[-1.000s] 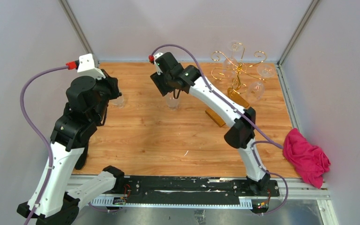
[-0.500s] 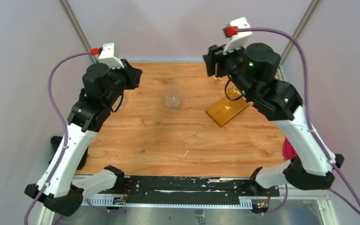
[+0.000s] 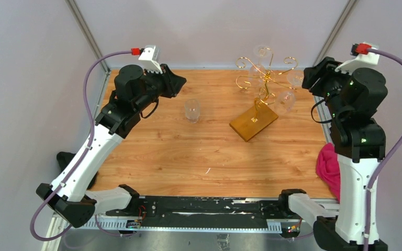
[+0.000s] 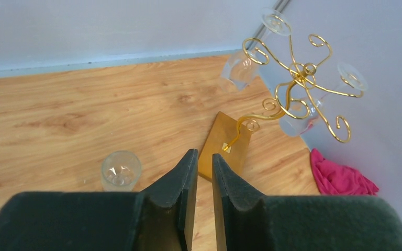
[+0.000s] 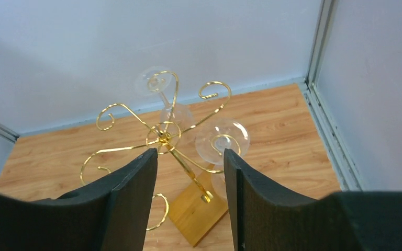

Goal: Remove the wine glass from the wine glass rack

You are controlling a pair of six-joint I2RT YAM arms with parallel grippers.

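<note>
The gold wire wine glass rack (image 3: 263,77) stands at the back right on its amber base (image 3: 253,121). Two clear wine glasses hang upside down from its curled arms, one (image 3: 285,100) at the near right; in the right wrist view its foot (image 5: 222,140) rests in a spiral. A separate clear glass (image 3: 191,110) stands upright on the table, left of the base. My right gripper (image 3: 308,78) hovers open just right of the rack (image 5: 163,135), holding nothing. Raised at the back left, my left gripper (image 3: 182,81) points toward the rack (image 4: 299,70), its jaws a narrow gap apart and empty.
A pink cloth (image 3: 328,170) lies off the table's right edge beside the right arm, also in the left wrist view (image 4: 340,179). Grey walls close in the back and both sides, with a metal rail (image 5: 328,130) along the right edge.
The right arm swung from the middle of the table to the far right beside the rack. The left gripper moved right and turned toward the rack, its jaws parting slightly.
</note>
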